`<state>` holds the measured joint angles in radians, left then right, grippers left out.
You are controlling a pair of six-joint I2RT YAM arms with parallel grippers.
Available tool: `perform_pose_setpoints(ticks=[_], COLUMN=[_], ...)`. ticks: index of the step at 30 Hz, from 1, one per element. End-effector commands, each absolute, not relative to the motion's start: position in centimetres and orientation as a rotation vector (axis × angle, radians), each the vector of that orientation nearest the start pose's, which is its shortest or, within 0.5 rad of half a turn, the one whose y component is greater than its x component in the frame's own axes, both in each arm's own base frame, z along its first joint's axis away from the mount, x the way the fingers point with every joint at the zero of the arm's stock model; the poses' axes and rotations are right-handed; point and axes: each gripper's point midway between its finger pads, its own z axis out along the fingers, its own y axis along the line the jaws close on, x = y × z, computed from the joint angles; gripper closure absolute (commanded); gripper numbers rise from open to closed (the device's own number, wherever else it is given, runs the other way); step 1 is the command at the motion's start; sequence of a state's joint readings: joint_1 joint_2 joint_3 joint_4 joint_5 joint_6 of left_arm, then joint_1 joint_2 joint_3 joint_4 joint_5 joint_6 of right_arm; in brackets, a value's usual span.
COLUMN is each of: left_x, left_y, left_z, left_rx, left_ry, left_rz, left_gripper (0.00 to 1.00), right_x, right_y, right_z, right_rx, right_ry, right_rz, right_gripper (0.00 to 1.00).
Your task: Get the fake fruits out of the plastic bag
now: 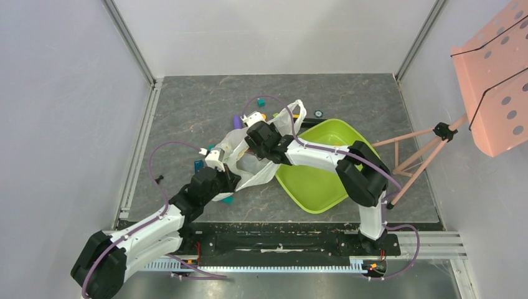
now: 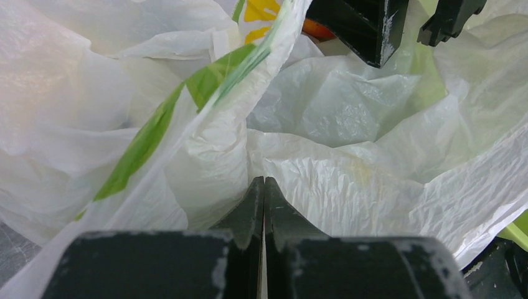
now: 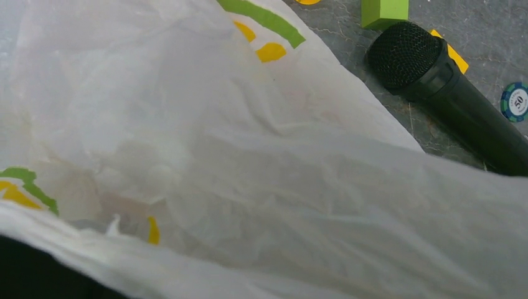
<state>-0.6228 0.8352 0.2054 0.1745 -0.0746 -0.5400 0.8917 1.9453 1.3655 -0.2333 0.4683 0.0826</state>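
Observation:
The white plastic bag (image 1: 254, 176) with lemon and leaf print lies crumpled mid-table and fills the left wrist view (image 2: 348, 118) and the right wrist view (image 3: 249, 174). My left gripper (image 2: 264, 182) is shut, its tips pinching a fold of the bag's film; from above it sits at the bag's near-left side (image 1: 231, 179). My right gripper (image 1: 252, 149) reaches into the bag from the right. Its black fingers (image 2: 367, 25) show at the top of the left wrist view, but the bag hides them in its own view. No fruit shows plainly; only an orange-red patch (image 2: 316, 28) beside the right fingers.
A lime-green tray (image 1: 317, 174) lies right of the bag. Behind the bag are a black microphone (image 3: 448, 93), a green block (image 3: 384, 11), a poker chip (image 3: 515, 101), a teal block (image 1: 261, 101) and a purple cylinder (image 1: 235, 119). A pink perforated board (image 1: 498, 81) stands at the right.

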Motion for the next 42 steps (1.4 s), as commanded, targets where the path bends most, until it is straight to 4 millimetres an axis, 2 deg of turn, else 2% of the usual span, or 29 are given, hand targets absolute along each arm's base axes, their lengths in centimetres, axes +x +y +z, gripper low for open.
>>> perform_pose_setpoints(ticks=[1, 10, 14, 20, 26, 31, 34, 36, 38, 42], left_x=[23.4, 23.4, 23.5, 23.3, 23.2, 23.1, 23.1, 23.1, 23.1, 23.2], left_y=[-17.5, -17.6, -17.5, -17.9, -17.9, -18.0, -17.9, -18.0, -17.9, -17.7], left_z=[7.9, 7.6, 7.4, 7.5, 7.6, 7.8, 7.9, 8.0, 8.0, 7.9], left_rx=[0.072, 0.076, 0.075, 0.106, 0.109, 0.114, 0.111, 0.117, 0.114, 0.099], left_ry=[2.043, 2.059, 2.069, 2.060, 2.047, 2.039, 2.029, 2.022, 2.020, 2.022], left_rz=[-0.645, -0.642, -0.633, -0.653, -0.662, -0.670, -0.672, -0.679, -0.675, -0.663], left_gripper=[0.98, 0.98, 0.98, 0.98, 0.96, 0.95, 0.96, 0.94, 0.93, 0.95], right_x=[36.5, 34.6, 33.1, 29.4, 24.8, 20.7, 18.7, 17.9, 17.3, 17.4], right_y=[34.0, 34.4, 35.6, 37.6, 39.3, 39.6, 38.5, 37.0, 35.0, 29.3], right_z=[10.1, 16.5, 18.7, 21.0, 23.8, 25.1, 25.3, 25.3, 25.6, 25.1], right_rx=[-0.669, -0.636, -0.660, -0.766, -0.901, -0.999, -1.000, -0.950, -0.882, -0.692], right_ry=[2.104, 2.003, 1.971, 1.915, 1.845, 1.825, 1.841, 1.858, 1.867, 1.902], right_rz=[0.041, 0.242, 0.389, 0.645, 0.877, 0.912, 0.867, 0.842, 0.838, 0.731], right_gripper=[0.56, 0.61, 0.61, 0.62, 0.62, 0.62, 0.62, 0.62, 0.62, 0.63])
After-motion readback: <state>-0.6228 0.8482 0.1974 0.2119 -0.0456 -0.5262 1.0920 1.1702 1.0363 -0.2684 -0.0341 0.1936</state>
